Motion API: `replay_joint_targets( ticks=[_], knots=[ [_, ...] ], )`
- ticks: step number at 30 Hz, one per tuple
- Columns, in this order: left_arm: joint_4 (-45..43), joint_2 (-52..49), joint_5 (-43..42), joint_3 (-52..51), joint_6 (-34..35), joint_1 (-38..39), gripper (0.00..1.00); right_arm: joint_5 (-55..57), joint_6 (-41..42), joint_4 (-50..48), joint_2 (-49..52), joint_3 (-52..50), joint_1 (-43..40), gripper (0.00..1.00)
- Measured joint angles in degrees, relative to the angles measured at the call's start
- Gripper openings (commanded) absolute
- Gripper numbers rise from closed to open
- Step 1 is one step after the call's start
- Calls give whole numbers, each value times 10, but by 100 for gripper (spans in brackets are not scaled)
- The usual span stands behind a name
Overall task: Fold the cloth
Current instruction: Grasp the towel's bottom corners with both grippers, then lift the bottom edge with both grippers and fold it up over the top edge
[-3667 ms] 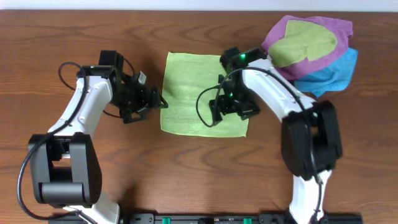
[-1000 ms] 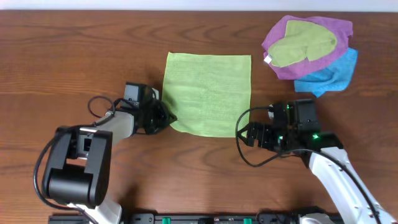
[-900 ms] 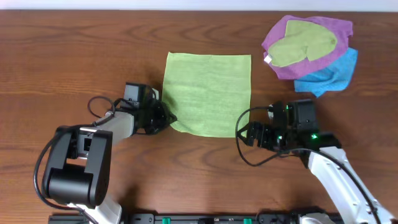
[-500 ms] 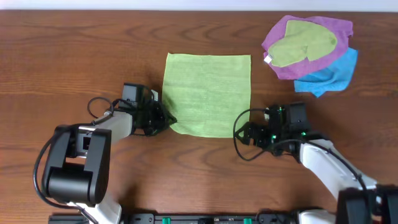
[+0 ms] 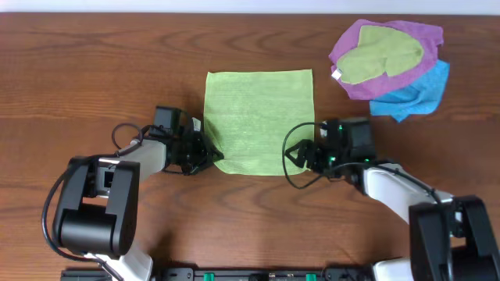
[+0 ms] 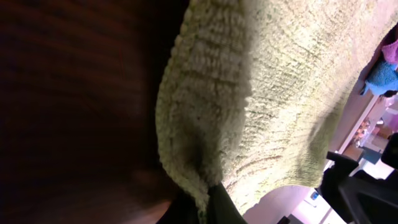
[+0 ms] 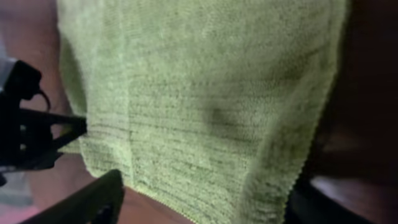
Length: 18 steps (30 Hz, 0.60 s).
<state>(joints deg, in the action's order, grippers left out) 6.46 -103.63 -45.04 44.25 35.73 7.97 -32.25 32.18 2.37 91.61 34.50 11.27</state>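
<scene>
- Cloth [image 5: 259, 117]: bright lime-green terry square, lying flat and unfolded on the table [image 5: 94, 62], at its centre. The edges run roughly parallel to the table edges.
- Left gripper [image 5: 212, 154]: low over the table at the cloth's near-left corner, arm reaching in from the left. In the left wrist view the corner is bunched into a ridge that narrows into the dark fingertips, so the jaws are closed on that corner.
- Right gripper [image 5: 303, 156]: low at the cloth's near-right corner, arm reaching in from the right. In the right wrist view its fingers [image 7: 93, 199] stand wide apart, spread across the cloth's near edge with nothing clamped between them.
- Purple cloth [image 5: 422, 39]: crumpled at the far right of the table, a small gap from the lime-green square.
- Olive-green cloth [image 5: 383, 55]: duller green, lying on top of the purple one.
- Blue cloth [image 5: 418, 90]: under the purple one, showing along the pile's near and right sides.
</scene>
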Motion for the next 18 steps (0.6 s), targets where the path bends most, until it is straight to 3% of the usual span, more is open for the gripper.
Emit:
replay_joint_targets(
  ticks=[2,3,4,18],
  knots=[
    [1,0,-1,0,0,0,6,3,3,-1,4,0,8,45],
    [2,0,-1,0,-1,-1,6,12,4,1,5,0,10,20],
    [3,0,-2,0,-2,-2,6,12,7,2,10,-2,11,2],
    [99,0,-47,-2,-71,-38,6,35,11,28,5,-11,14,1]
  ],
)
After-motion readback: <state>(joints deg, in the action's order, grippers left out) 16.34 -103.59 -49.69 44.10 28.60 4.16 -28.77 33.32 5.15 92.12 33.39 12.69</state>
